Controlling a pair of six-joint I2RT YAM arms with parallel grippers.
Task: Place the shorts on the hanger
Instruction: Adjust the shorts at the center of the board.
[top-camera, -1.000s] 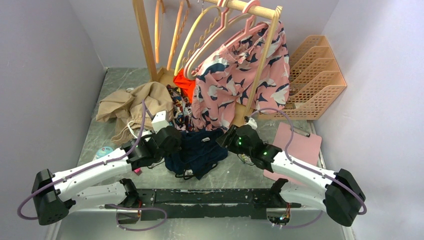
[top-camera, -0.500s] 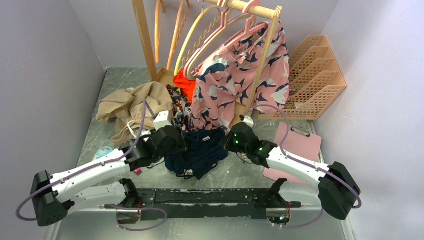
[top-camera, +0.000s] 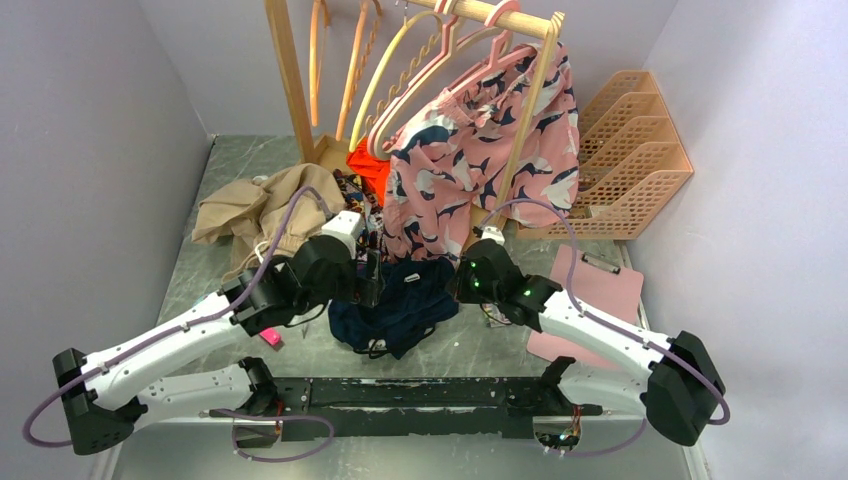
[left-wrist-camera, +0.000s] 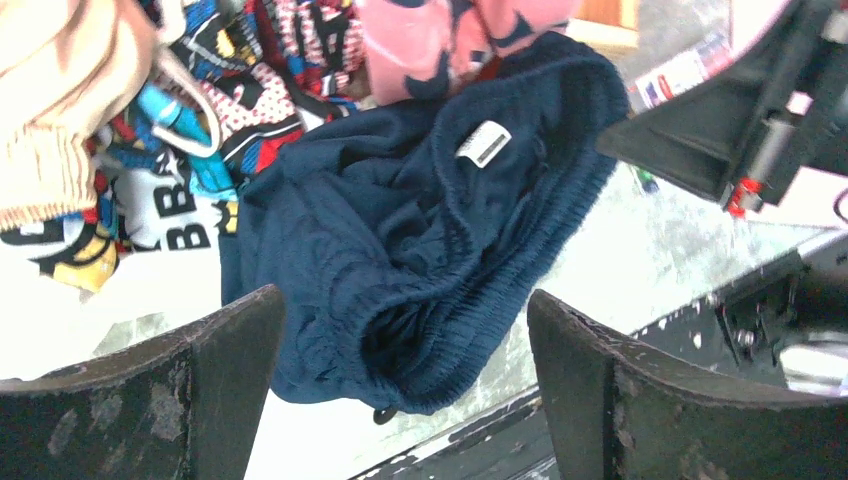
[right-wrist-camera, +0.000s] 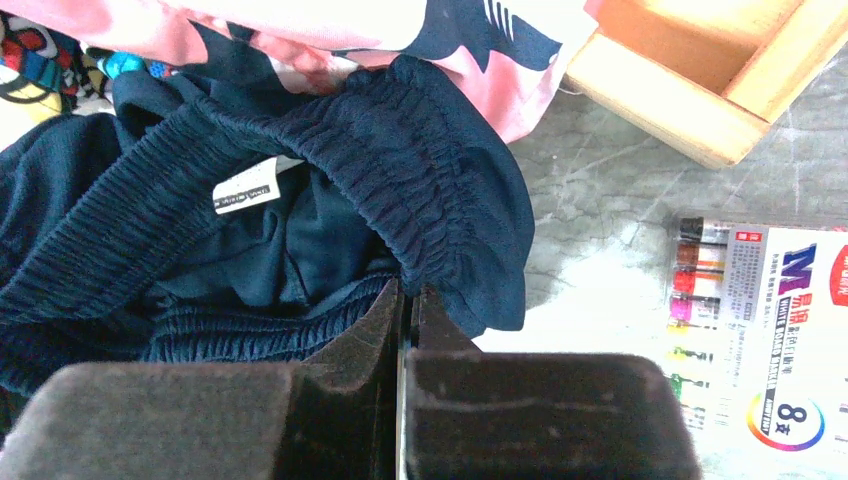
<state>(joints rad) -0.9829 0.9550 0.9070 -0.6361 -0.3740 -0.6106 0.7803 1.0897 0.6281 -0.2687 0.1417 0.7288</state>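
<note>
1. The right gripper (right-wrist-camera: 405, 295) has its 2 fingers pressed together with only a hairline slit between them. The tips are bitten onto a fold of the elastic waistband of the shorts (right-wrist-camera: 300, 250).
2. From those tips the navy waistband arches up and to the gripper's left. A white label (right-wrist-camera: 245, 190) lies inside the band, up and left of the fingertips.
3. To the gripper's right, a box of 8 markers (right-wrist-camera: 760, 330) lies on the grey table (right-wrist-camera: 600, 200).
4. Ahead and to the right is the wooden foot of the rack (right-wrist-camera: 700, 90). Straight ahead, the hem of the pink shorts (right-wrist-camera: 380, 40) hangs down onto the navy fabric.
5. The left gripper (left-wrist-camera: 405, 300) is spread wide, with nothing between its 2 fingers. It hovers above the shorts, whose bunched waistband lies just beyond the gap.
6. Ahead and to the left gripper's left is a heap of printed clothes (left-wrist-camera: 160, 190). Further left lies the tan garment (top-camera: 260, 205).
7. In the overhead view the shorts sit crumpled on the table between the 2 grippers, the right one at their right edge.
8. Well beyond both grippers stands the rack (top-camera: 285, 80). The hanger (top-camera: 317, 70), pale and wood-coloured, hangs near its left post, far from the shorts.
9. Past the right gripper's right side are a pink clipboard (top-camera: 600, 285) and a peach file tray (top-camera: 635, 150).
</note>
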